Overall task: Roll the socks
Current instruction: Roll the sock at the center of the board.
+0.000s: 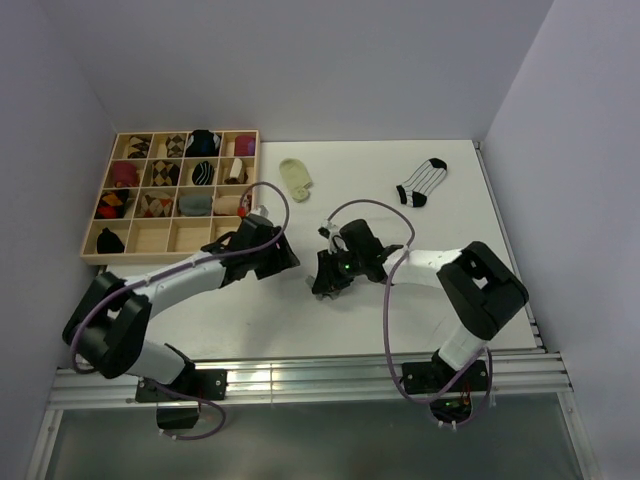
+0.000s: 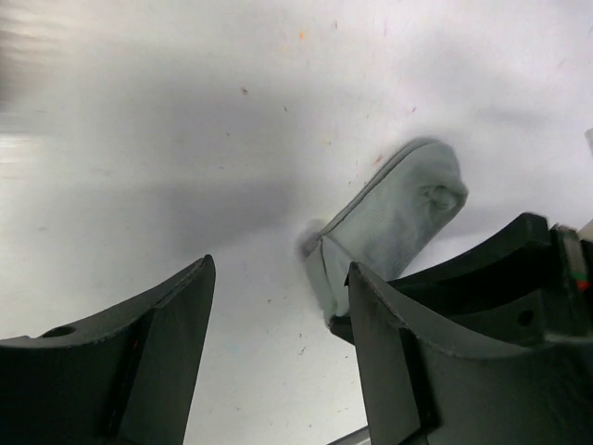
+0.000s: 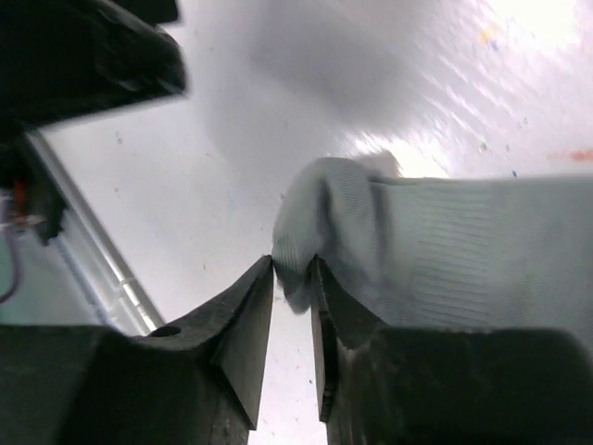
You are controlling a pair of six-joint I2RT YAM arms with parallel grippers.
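Your left fingers (image 2: 190, 315) stood wide apart over the white surface (image 1: 360, 170), near its middle, with nothing between them. The grey sock (image 2: 398, 213) lay on the surface just beyond them, at about 2 o'clock in your left wrist view. It stretched away from the camera, and its near end was bunched and turned up.

That bunched end was at your right fingers (image 3: 259, 297). The gap there was only narrow, and the sock's gathered edge sat in it at the tips, touching both. I cannot tell you from these views whether they pinched the cloth or only stood on either side of it. The rest of the sock ran off toward 3 o'clock in your right wrist view.

From above, only your right gripper was over the grey sock; the left stood apart, at its 10 o'clock. The sock was almost hidden beneath the right gripper.

The cream sock (image 1: 296, 177) lay flat at 12 o'clock from your left fingers, well apart from them. The white sock with thin black stripes (image 1: 422, 182) lay at 1 o'clock from your right fingers, also well apart and near the far edge.

At 10 o'clock on the surface sat the wooden tray (image 1: 140, 256). Rolled socks (image 1: 203, 143) of mixed colours filled compartments in its three far rows, and one black roll (image 1: 108, 240) sat in the near-left compartment.
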